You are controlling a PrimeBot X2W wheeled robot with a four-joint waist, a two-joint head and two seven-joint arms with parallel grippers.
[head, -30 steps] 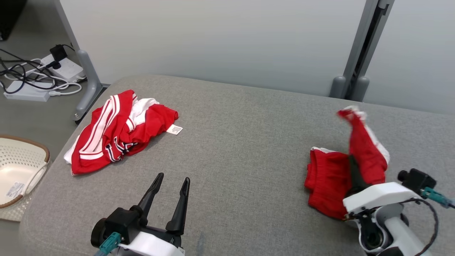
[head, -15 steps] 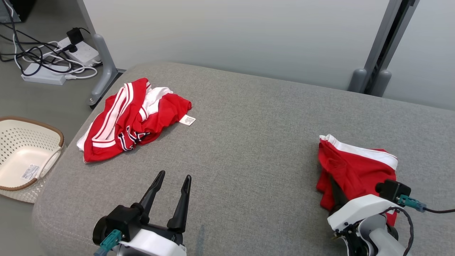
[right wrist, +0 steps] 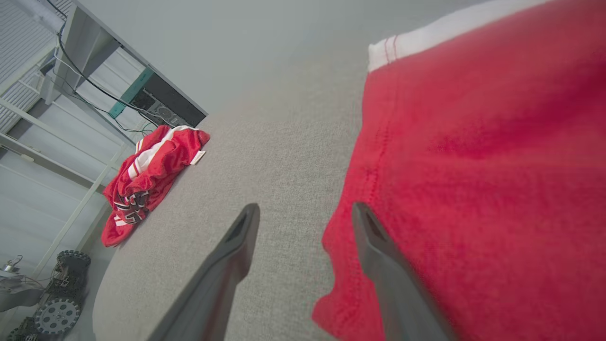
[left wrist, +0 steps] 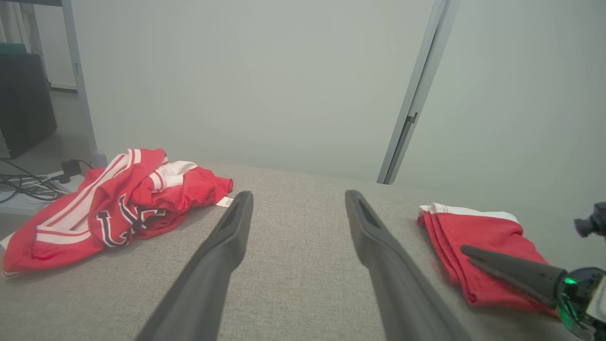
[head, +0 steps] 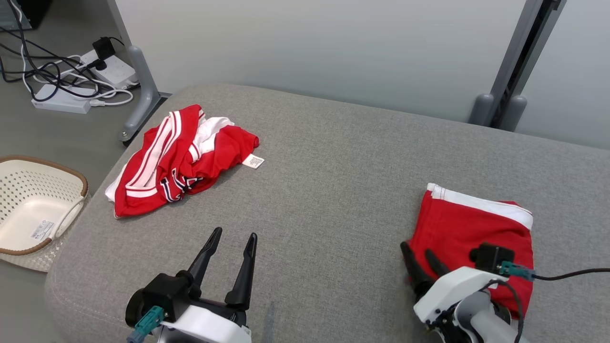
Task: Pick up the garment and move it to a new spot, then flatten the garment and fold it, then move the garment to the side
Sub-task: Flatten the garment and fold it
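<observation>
The garment [head: 476, 224], red with a white band along its far edge, lies folded flat at the right of the grey cushioned surface [head: 333, 190]. It also lies at the right in the left wrist view [left wrist: 478, 237] and close up in the right wrist view [right wrist: 473, 166]. My right gripper [head: 416, 249] is open at the garment's near left edge, holding nothing. In its wrist view [right wrist: 305, 208] one finger lies over the red cloth and the other over bare cushion. My left gripper [head: 234, 234] hovers open and empty over the front of the surface [left wrist: 298, 194].
A crumpled red-and-white jersey [head: 171, 162] with a tag lies at the far left of the surface. A cream basket [head: 28, 214] sits on the floor to the left, with power strips and cables [head: 71, 76] behind it. Grey posts [head: 505, 95] stand along the wall.
My right gripper went from shut on the lifted garment to open. The garment dropped and now lies flat and folded. The head camera shifted; the left gripper stayed put.
</observation>
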